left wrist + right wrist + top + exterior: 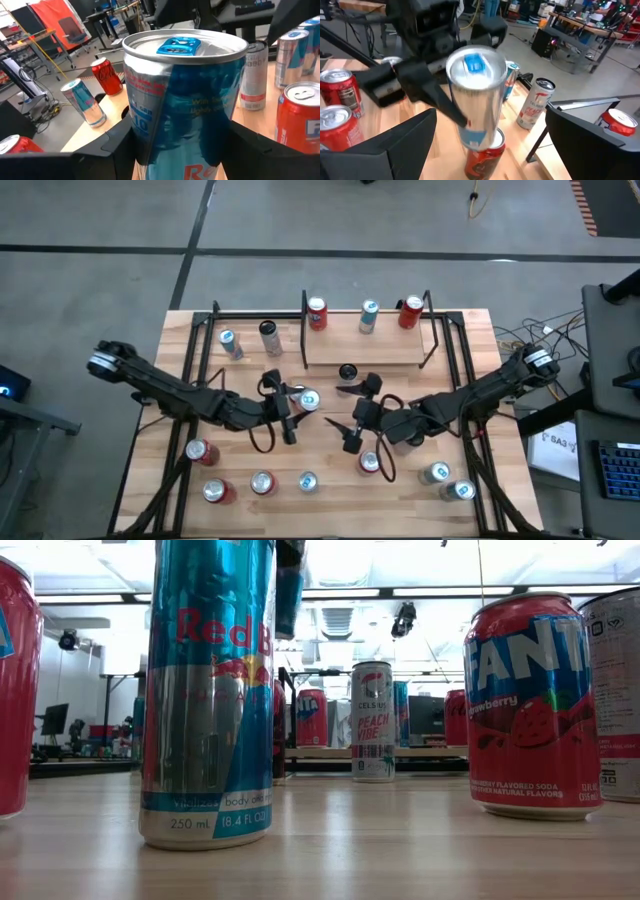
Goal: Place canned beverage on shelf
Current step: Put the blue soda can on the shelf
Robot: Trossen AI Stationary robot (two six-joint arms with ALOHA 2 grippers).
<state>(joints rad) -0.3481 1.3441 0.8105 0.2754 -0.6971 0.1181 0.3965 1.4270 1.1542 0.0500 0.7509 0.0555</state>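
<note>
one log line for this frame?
left gripper: shut on blue can | right gripper: open, facing it | shelf: three cans up

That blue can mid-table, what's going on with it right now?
The left gripper is clamped on the blue can, holding it at mid-table. The right gripper faces it with fingers spread wide, holding nothing. Three cans already stand on the shelf; this one isn't there yet. More cans wait along the near edge.
</note>
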